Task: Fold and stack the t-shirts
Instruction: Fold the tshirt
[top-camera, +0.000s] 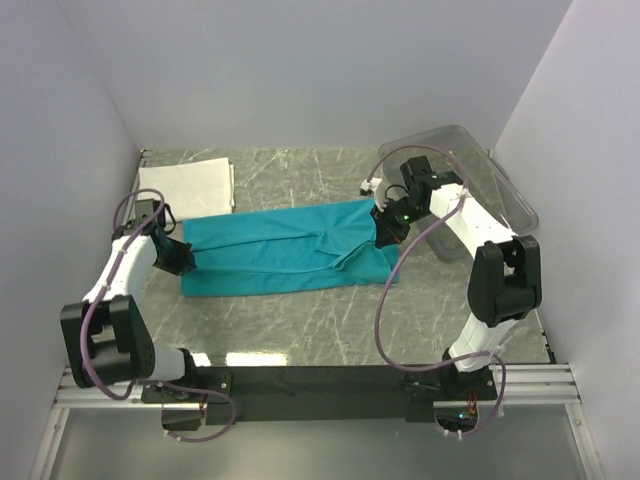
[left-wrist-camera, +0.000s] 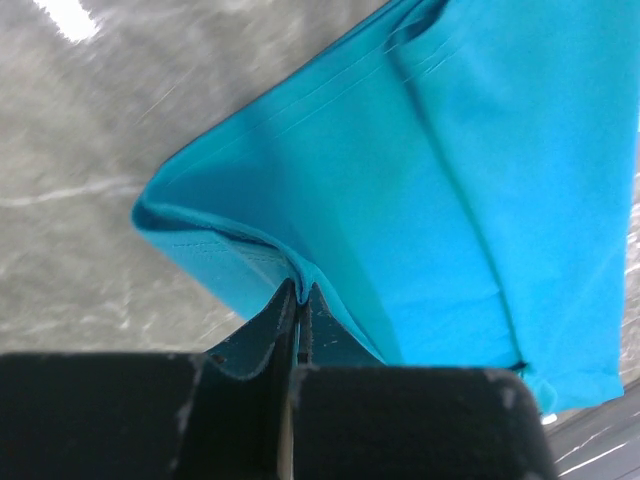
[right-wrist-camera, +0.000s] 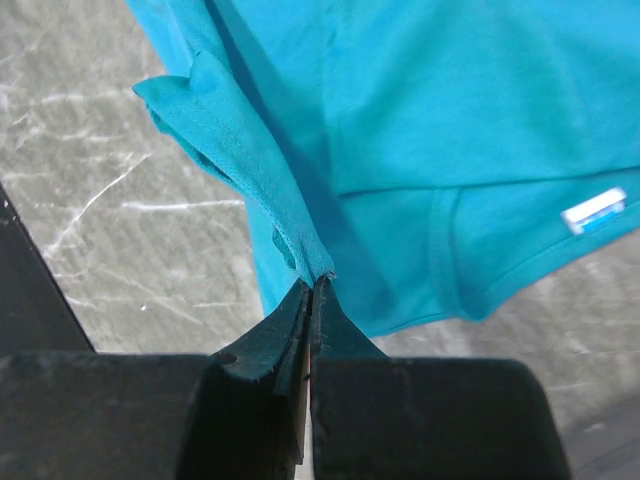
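The teal-blue t-shirt (top-camera: 285, 250) lies stretched left to right across the middle of the grey marble table, partly folded lengthwise. My left gripper (top-camera: 183, 260) is shut on its left end; the left wrist view shows the cloth (left-wrist-camera: 420, 180) pinched at the fingertips (left-wrist-camera: 298, 292). My right gripper (top-camera: 385, 228) is shut on the shirt's right end, and the right wrist view shows a hem (right-wrist-camera: 240, 160) pinched between the fingertips, with the white neck label (right-wrist-camera: 594, 211) at right. The white t-shirt (top-camera: 190, 185) lies folded at the back left.
A clear plastic tray (top-camera: 470, 185) stands at the back right, behind my right arm. White walls close the table on the left, back and right. The black base rail (top-camera: 320, 385) runs along the near edge.
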